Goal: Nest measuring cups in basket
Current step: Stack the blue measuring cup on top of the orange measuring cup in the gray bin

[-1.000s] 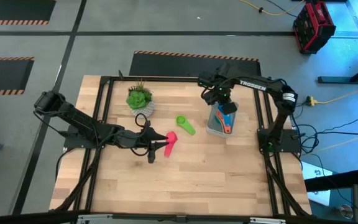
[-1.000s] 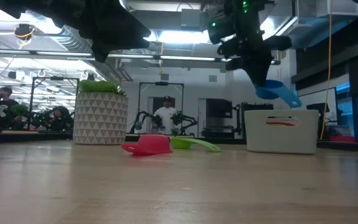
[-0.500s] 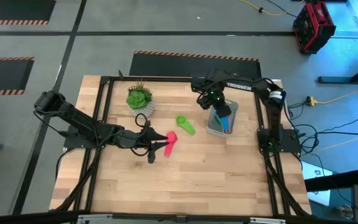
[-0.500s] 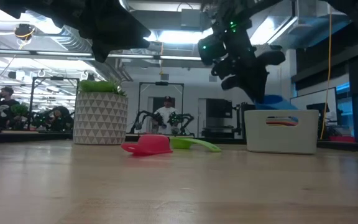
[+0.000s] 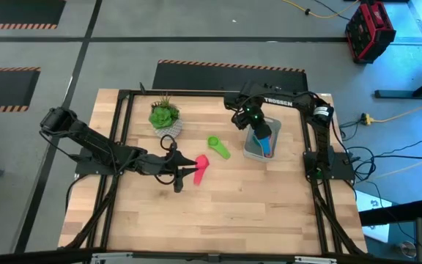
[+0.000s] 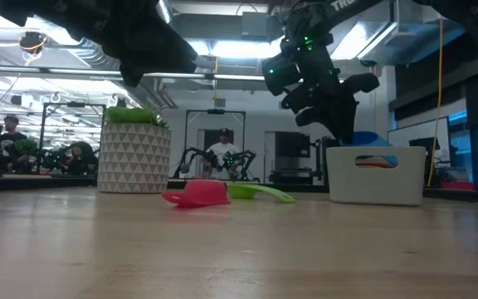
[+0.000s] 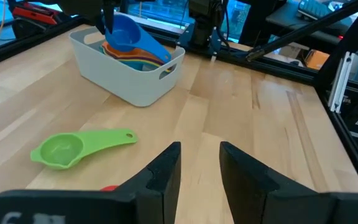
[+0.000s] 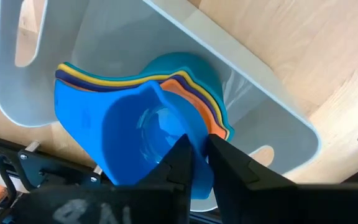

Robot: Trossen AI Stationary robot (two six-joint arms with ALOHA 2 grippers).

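The pale grey basket (image 5: 259,141) (image 6: 376,174) stands at the table's right far part and holds nested cups, with yellow, orange, purple and teal rims (image 8: 213,118) showing. My right gripper (image 5: 257,129) (image 8: 202,163) reaches down into it, shut on the blue cup (image 8: 138,134) (image 7: 126,34). The green cup (image 5: 218,147) (image 7: 73,148) and the red cup (image 5: 200,166) (image 6: 196,194) lie flat on the table near its middle. My left gripper (image 5: 176,169) (image 7: 201,162) hovers open just left of the red cup, touching nothing. My right gripper pinches the blue cup's edge (image 8: 199,177) between its two fingers, coming from above and slanting down into the basket. The bowl lies tilted in front of the fingers, low over the nested cups. I cannot tell whether it rests on them.
A white patterned pot with a green plant (image 5: 165,117) (image 6: 134,154) stands at the far left of the table. Black frame rails (image 5: 123,147) run along the table's sides. Bare wood lies toward the near edge. People show in the room beyond the table.
My right gripper has moved down and a little toward the table's left, over the basket. The blue cup, held above the basket's rim a second ago, now sits down inside the basket over the nested cups.
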